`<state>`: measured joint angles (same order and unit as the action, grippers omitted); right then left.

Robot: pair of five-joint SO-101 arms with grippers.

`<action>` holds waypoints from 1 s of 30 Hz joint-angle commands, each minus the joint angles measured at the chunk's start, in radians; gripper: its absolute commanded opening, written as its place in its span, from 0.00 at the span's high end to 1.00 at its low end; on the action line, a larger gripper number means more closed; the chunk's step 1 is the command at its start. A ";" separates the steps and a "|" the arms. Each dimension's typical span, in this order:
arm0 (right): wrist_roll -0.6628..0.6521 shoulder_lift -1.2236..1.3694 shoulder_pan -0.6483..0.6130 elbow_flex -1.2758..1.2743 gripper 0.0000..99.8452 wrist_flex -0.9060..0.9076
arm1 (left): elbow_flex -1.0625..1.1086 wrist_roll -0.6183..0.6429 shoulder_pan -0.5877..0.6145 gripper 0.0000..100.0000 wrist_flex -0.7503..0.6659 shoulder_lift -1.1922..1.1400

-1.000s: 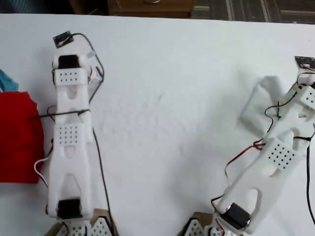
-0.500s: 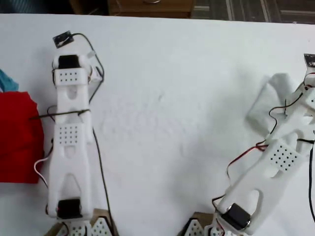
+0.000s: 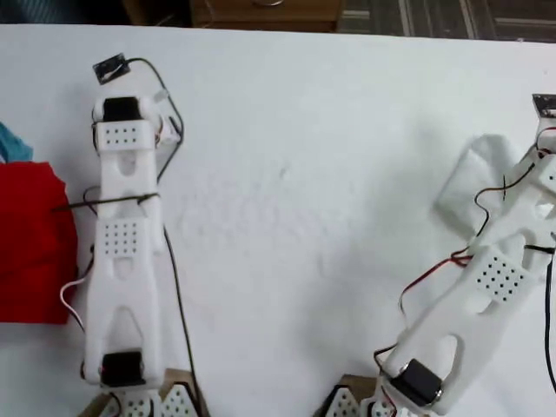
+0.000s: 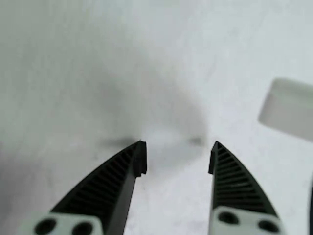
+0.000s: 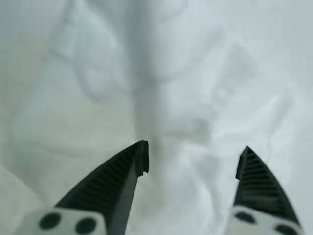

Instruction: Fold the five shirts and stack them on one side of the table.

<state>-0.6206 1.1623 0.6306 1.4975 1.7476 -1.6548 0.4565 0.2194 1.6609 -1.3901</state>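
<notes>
Spread open above the crumpled white shirt [image 5: 166, 93], the right hand [image 5: 193, 152] could pinch just one layer — and drag it off the table [image 3: 304, 130].

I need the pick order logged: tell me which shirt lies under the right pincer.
The white shirt, crumpled at the right edge of the table beneath the open right pincer. The red shirt lies at the far left edge.

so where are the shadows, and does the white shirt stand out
High view: white shirt nearly blends into the white table, marked by a faint shadow along its edge; red shirt contrasts strongly. Left wrist view: soft grey shadow on the table by the left gripper. Right wrist view: pale shading in the shirt's creases.
</notes>
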 commanded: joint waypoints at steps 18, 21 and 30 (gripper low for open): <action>0.161 -0.105 0.137 0.038 0.98 -0.025 | -0.012 -0.002 -0.009 0.77 -0.006 0.086; 0.252 -0.028 0.127 0.038 0.98 -0.113 | -0.012 -0.002 -0.009 0.77 -0.008 0.084; 0.245 0.113 0.108 0.038 0.98 -0.297 | -0.012 -0.002 -0.009 0.77 -0.014 0.084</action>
<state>-0.3705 1.2850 0.7319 1.5083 1.4853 -1.6548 0.4565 0.2194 1.6609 -1.3901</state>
